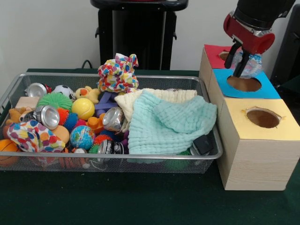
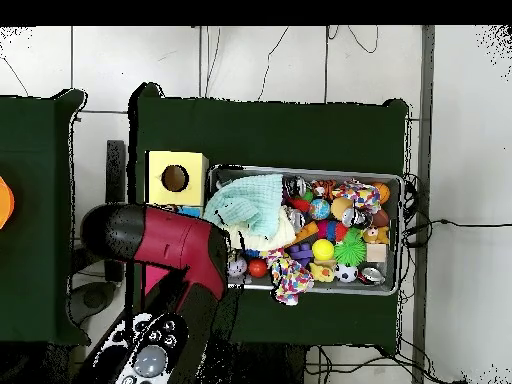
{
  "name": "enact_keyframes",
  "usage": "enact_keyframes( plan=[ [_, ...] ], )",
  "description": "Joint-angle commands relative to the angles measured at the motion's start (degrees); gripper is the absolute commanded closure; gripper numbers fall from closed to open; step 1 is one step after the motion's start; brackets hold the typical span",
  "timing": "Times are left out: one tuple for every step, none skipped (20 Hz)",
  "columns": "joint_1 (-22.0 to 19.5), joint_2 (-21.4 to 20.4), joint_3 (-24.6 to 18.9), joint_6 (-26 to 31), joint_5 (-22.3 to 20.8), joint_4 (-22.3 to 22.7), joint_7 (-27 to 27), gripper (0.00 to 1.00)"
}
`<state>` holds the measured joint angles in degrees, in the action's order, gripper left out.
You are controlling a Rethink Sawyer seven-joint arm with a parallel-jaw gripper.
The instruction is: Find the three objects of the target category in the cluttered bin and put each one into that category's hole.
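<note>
My gripper (image 1: 236,69) hangs just above the round hole in the blue-topped box (image 1: 262,91). It is shut on a crumpled clear plastic bottle (image 1: 252,64), which pokes out to its right. The silver wire-mesh bin (image 1: 117,75) is on the left, packed with toys. It holds several crushed silver cans (image 1: 113,118), balls such as a yellow one (image 1: 83,108), and a mint cloth (image 1: 171,124). In the overhead view the red arm (image 2: 185,250) hides the gripper and the bottle. The bin's rim (image 2: 300,170) shows to the arm's right.
The pale wooden boxes stand in a row right of the bin, topped red (image 1: 213,52), blue and yellow (image 1: 286,124), each with a round hole. The yellow-topped box also shows in the overhead view (image 2: 158,165). A cream cloth (image 1: 164,95) and a spotted plush toy (image 1: 117,72) lie in the bin.
</note>
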<state>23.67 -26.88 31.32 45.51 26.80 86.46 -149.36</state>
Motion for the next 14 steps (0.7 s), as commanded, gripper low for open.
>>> enact_keyframes(
  plan=[
    [0.3,0.4,-2.6,-2.0,2.5,2.9,-15.5,1.00],
    [0.5,0.5,-2.6,-2.1,2.6,3.0,-15.6,1.00],
    [0.7,0.7,-2.5,-2.1,2.6,2.8,-15.9,1.00],
    [0.9,0.9,-2.4,-2.1,2.6,2.7,-16.0,1.00],
    [0.9,1.1,-2.4,-2.2,2.6,2.6,-16.1,1.00],
    [0.9,1.4,-2.5,-2.5,2.7,2.5,-16.2,1.00],
    [0.9,1.7,-2.8,-3.2,3.0,2.7,-16.2,1.00],
    [0.9,1.9,-2.8,-3.5,3.1,2.7,-16.2,1.00],
    [1.0,2.2,-2.7,-3.6,3.1,2.5,-16.4,1.00],
    [1.0,2.3,-2.7,-3.6,3.2,2.4,-16.4,1.00],
    [0.8,2.4,-2.7,-3.7,3.2,2.4,-16.1,1.00],
    [0.7,2.4,-2.7,-3.7,3.2,2.4,-15.9,1.00],
    [0.4,2.4,-2.7,-3.7,3.1,2.4,-15.5,1.00],
    [0.2,2.4,-2.8,-3.8,3.2,2.3,-15.2,1.00]
  ],
)
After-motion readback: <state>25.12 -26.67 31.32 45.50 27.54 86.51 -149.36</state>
